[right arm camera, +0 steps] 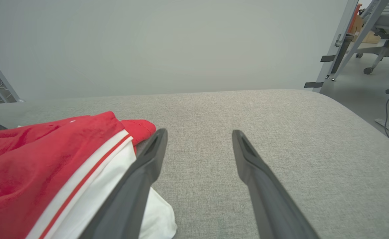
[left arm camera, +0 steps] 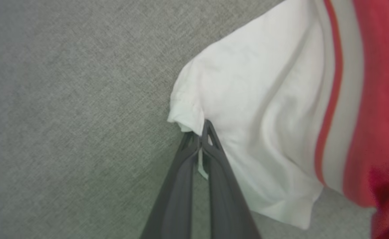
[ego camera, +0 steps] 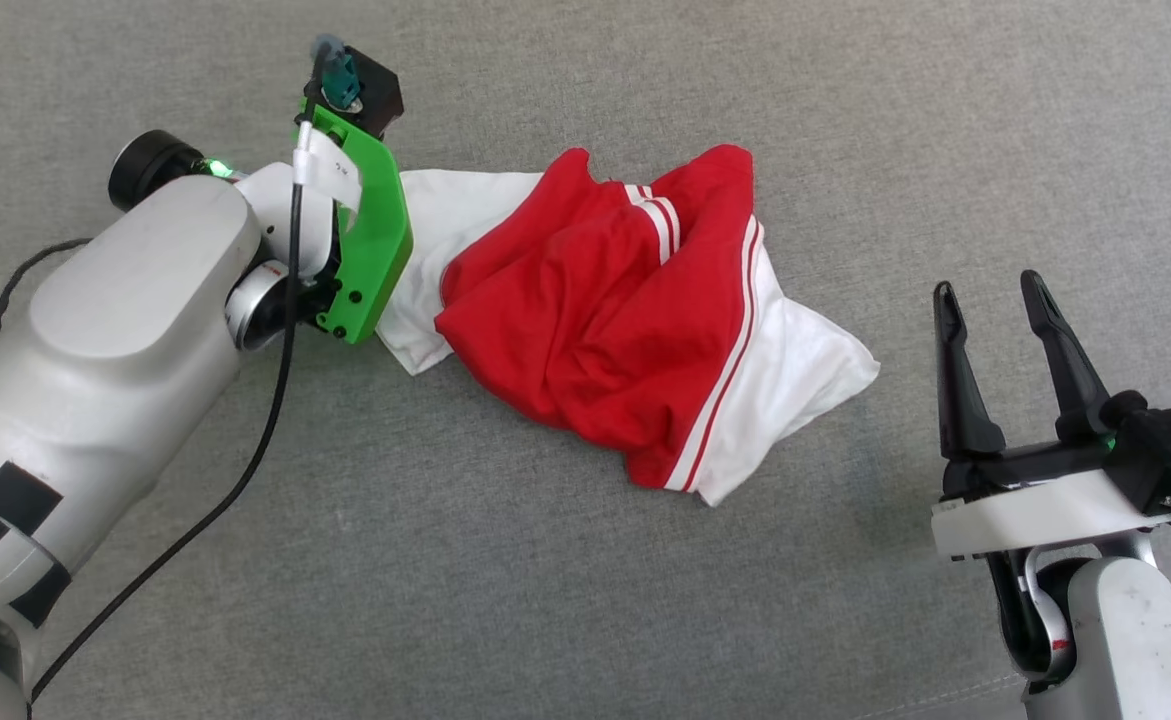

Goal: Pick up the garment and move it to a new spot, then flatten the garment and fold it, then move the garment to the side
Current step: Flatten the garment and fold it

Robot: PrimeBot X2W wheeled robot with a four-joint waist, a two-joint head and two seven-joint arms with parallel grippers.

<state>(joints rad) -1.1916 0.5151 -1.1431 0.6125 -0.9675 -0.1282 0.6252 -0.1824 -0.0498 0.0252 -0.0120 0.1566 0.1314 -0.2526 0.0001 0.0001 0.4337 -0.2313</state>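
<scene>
While the red-and-white T-shirt (ego camera: 605, 320) lies crumpled near the middle of the grey cushioned surface (ego camera: 545, 580), the first step, picking it up, looks to be in hand. The left gripper (left arm camera: 201, 132) has its jaws pinched together on the edge of the white sleeve (left arm camera: 247, 109) at the heap's nine o'clock. The right gripper (ego camera: 988, 285) sits off at three o'clock, jaws wide apart, holding nothing. Next, I'd judge, comes a pull of the sleeve out to the left without that thin pinch slipping. The shirt's front is buried in folds, and in the head view a green bracket (ego camera: 370, 230) hides the left fingers.
</scene>
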